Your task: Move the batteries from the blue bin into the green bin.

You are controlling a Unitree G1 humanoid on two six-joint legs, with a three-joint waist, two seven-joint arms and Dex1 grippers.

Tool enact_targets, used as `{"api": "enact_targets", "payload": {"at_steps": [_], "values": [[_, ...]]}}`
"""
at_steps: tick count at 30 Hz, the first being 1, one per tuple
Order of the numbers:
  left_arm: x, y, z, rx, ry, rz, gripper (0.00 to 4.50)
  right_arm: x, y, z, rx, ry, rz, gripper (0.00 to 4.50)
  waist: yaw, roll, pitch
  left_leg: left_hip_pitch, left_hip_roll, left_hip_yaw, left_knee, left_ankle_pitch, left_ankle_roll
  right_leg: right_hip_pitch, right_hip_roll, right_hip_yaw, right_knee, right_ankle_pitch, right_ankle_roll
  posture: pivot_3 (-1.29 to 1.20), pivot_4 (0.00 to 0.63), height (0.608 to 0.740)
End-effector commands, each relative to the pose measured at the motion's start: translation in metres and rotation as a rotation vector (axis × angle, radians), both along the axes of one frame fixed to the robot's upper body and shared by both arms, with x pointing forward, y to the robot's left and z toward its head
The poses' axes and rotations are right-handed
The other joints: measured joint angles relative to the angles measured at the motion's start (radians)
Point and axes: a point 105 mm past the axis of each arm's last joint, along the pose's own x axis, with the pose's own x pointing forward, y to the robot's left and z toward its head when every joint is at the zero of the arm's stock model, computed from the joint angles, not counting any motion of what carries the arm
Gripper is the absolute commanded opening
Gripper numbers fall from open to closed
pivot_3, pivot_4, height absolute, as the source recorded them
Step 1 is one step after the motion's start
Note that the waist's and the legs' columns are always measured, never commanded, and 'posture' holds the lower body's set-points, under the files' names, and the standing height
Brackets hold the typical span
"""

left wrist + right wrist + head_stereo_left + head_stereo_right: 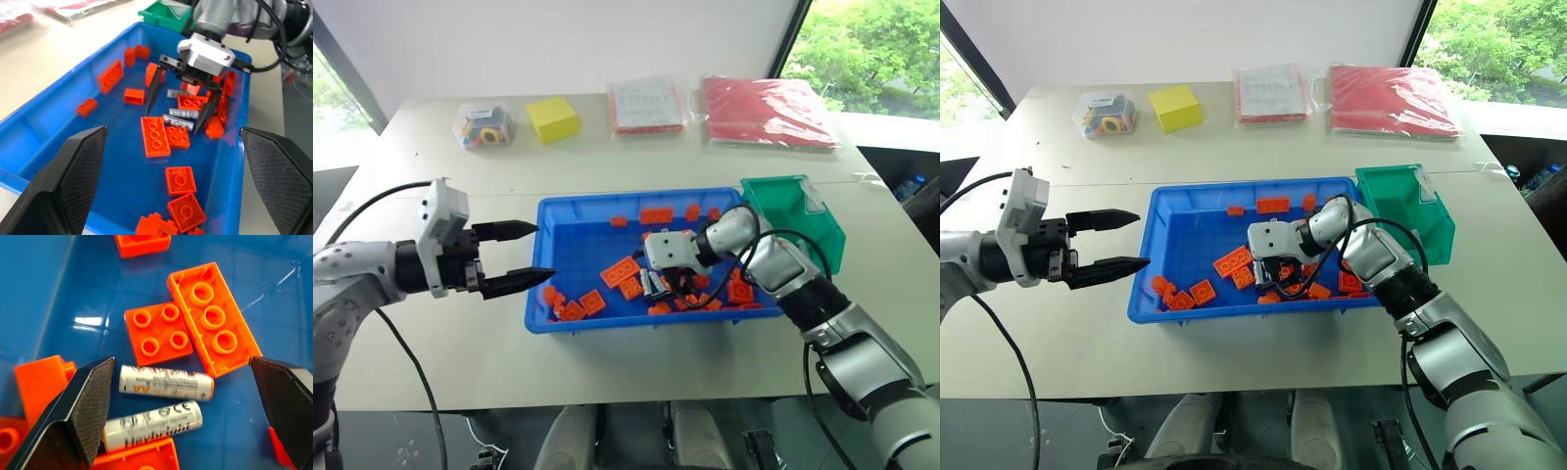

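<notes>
The right tool [177,100], its fingers spread wide, hangs over two batteries [166,383] lying side by side on the floor of the blue bin [570,227], among orange bricks [213,316]. Silvery-white printed cylinders, they look light, rigid and slick, likely to roll; best pinched across the middle. The left tool [523,257] stands open outside the blue bin's left wall; the green bin [788,201] touches its far right corner.
</notes>
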Motion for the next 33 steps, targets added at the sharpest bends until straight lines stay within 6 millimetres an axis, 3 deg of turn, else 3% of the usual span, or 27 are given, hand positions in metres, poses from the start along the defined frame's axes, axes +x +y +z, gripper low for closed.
{"api": "enact_targets", "payload": {"at_steps": [1, 7, 10, 13, 18, 22, 25, 27, 29, 33], "values": [[-0.005, -0.001, 0.008, 0.033, -0.051, -0.033, 4.5, 0.003, -0.004, 0.001, -0.078, -0.004, 0.013, 4.48, 0.0, 0.0, 0.0, 0.0, 0.0, 0.0, 0.0, 0.0, 0.0, 0.0, 0.0, 0.0, 0.0, 0.0, 0.0, 0.0, 0.15, 0.736], [-0.006, -0.001, 0.007, 0.052, -0.057, -0.057, 4.5, 0.006, -0.003, 0.0, -0.117, 0.022, -0.004, 4.48, 0.0, 0.0, 0.0, 0.002, 0.0, 0.0, 0.0, 0.0, 0.0, 0.002, 0.0, 0.0, 0.0, 0.0, 0.0, 0.0, 0.15, 0.736], [-0.005, -0.001, 0.007, 0.052, -0.06, -0.06, 4.5, 0.004, -0.003, -0.002, -0.116, 0.049, -0.012, 3.67, 0.0, 0.0, 0.0, 0.003, 0.0, 0.0, 0.0, 0.0, 0.0, 0.003, 0.0, 0.0, 0.0, 0.0, 0.0, 0.0, 0.15, 0.736], [-0.004, -0.001, 0.007, 0.05, -0.062, -0.064, 4.5, -0.001, -0.005, -0.003, -0.11, 0.082, -0.024, 2.26, 0.0, 0.0, 0.0, 0.003, 0.0, 0.0, 0.0, 0.0, 0.0, 0.003, 0.0, 0.0, 0.0, 0.0, 0.0, 0.0, 0.15, 0.736], [-0.002, -0.003, 0.008, 0.047, -0.062, -0.074, 4.5, -0.005, -0.007, 0.005, -0.074, 0.092, -0.05, 2.28, 0.001, 0.0, 0.0, 0.003, 0.0, 0.0, 0.0, 0.0, 0.0, 0.003, 0.0, 0.0, 0.0, 0.0, 0.0, 0.0, 0.15, 0.736], [-0.002, -0.005, 0.007, 0.046, -0.059, -0.093, 4.5, -0.006, -0.009, 0.043, 0.053, 0.064, -0.131, 2.28, 0.002, 0.0, 0.0, 0.002, 0.0, 0.0, 0.0, 0.0, 0.0, 0.002, 0.0, 0.0, 0.0, 0.0, 0.0, 0.0, 0.15, 0.736], [0.001, -0.006, 0.007, 0.045, -0.06, -0.101, 4.5, 0.002, -0.033, 0.096, 0.23, -0.007, -0.314, 2.28, 0.003, 0.0, 0.0, 0.002, 0.0, 0.0, 0.0, 0.0, 0.0, 0.001, 0.0, 0.0, 0.0, 0.0, 0.0, 0.0, 0.15, 0.736], [0.002, -0.007, 0.007, 0.045, -0.06, -0.105, 4.5, 0.014, -0.065, 0.12, 0.301, -0.08, -0.49, 2.28, 0.006, 0.0, 0.0, 0.001, 0.0, 0.0, 0.0, 0.0, 0.0, 0.001, 0.0, 0.0, 0.0, 0.0, 0.0, 0.0, 0.15, 0.736], [0.003, -0.007, 0.006, 0.044, -0.061, -0.109, 4.5, 0.024, -0.1, 0.129, 0.306, -0.156, -0.652, 2.28, 0.011, 0.0, 0.0, 0.001, 0.0, 0.0, 0.0, 0.0, 0.0, 0.002, -0.001, 0.0, -0.001, 0.0, 0.0, 0.0, 0.15, 0.736], [0.005, -0.01, 0.005, 0.038, -0.063, -0.121, 4.5, 0.025, -0.166, 0.128, 0.237, -0.252, -0.884, 2.28, 0.006, 0.0, 0.0, 0.001, -0.001, 0.0, -0.001, 0.0, 0.0, 0.002, -0.002, 0.001, -0.002, 0.0, 0.0, 0.0, 0.15, 0.736]]}}
